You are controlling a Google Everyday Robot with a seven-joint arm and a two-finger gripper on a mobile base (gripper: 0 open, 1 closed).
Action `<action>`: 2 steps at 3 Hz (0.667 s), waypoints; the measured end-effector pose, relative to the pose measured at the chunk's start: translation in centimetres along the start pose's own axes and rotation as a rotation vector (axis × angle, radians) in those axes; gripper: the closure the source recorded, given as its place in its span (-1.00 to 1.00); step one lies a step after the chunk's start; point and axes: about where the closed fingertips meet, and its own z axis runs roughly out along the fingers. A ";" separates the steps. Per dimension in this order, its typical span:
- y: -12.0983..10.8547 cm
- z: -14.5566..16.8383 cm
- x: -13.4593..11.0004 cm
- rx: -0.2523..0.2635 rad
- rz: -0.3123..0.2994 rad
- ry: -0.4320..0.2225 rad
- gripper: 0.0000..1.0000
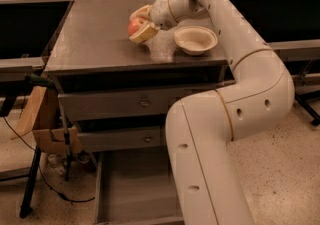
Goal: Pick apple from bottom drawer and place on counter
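my gripper [136, 24] is over the far middle of the counter [95, 39], and it is opening to let go of the apple [133, 27] between its two cream fingers [145, 32], one above the fruit and one below it on the near side. the apple sits low between them, right at the counter's surface. whether it already rests on the metal i cannot tell from here. just to the right of it, apart from it, is the cream bowl [195, 40], also on the counter.

my arm [250, 94] rises from the near right, bends, and reaches leftward across the counter's far right corner to get there. the bottom drawer [132, 194] stands pulled out toward the near side, and the part of its grey floor i can see is bare. the two upper drawers [125, 104] with their small knobs [144, 102] are shut.

so i judge the task nearly done: the apple is out of the drawer and over the counter where it belongs. what is left is to finish letting go and draw away without nudging it. it is round, so it may roll toward the bowl or the counter's edge if i release it carelessly.
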 end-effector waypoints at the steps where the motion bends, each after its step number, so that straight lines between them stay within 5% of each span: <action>1: 0.0 0.0 -0.1 0.000 -0.002 -0.001 -0.78; 2: 0.0 0.0 -0.1 0.000 -0.002 -0.001 -1.00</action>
